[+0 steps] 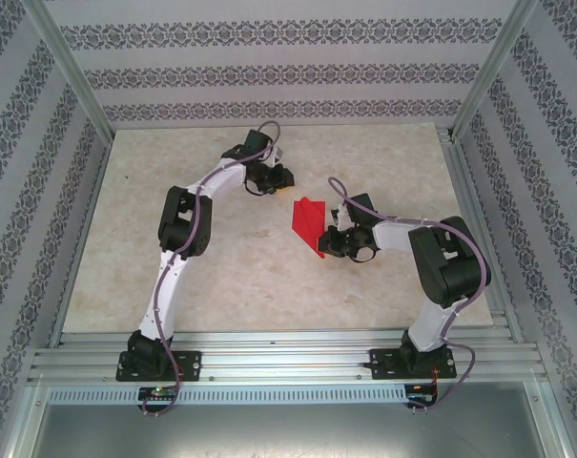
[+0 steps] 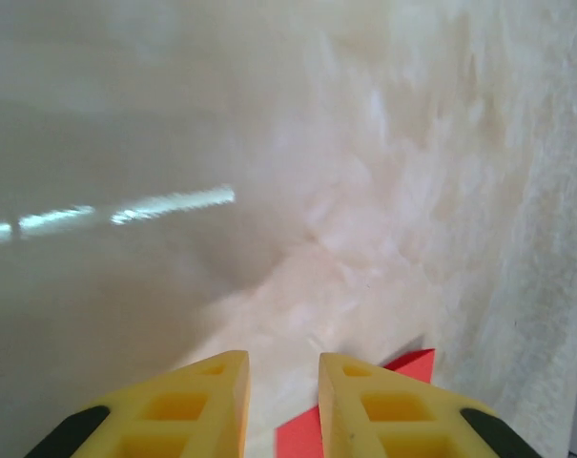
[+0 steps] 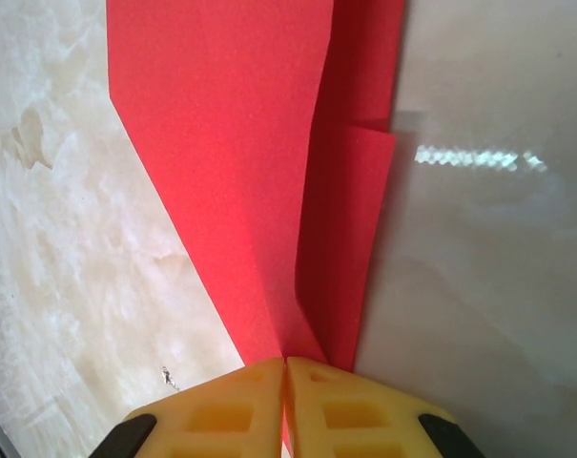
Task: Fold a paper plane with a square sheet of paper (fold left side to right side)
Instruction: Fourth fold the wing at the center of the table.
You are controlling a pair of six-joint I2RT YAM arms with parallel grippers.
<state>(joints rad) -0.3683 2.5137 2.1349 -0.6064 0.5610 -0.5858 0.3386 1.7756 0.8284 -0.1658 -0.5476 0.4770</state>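
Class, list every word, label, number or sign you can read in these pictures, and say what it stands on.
None can be read. The red sheet of paper is unmarked; the wall pattern is ornament, not lettering; the small boards at the arm bases are too small to read.

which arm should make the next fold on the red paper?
Left, likely. The right gripper is shut on the paper, anchoring it. The left gripper is open at one of its corners, free to fold.
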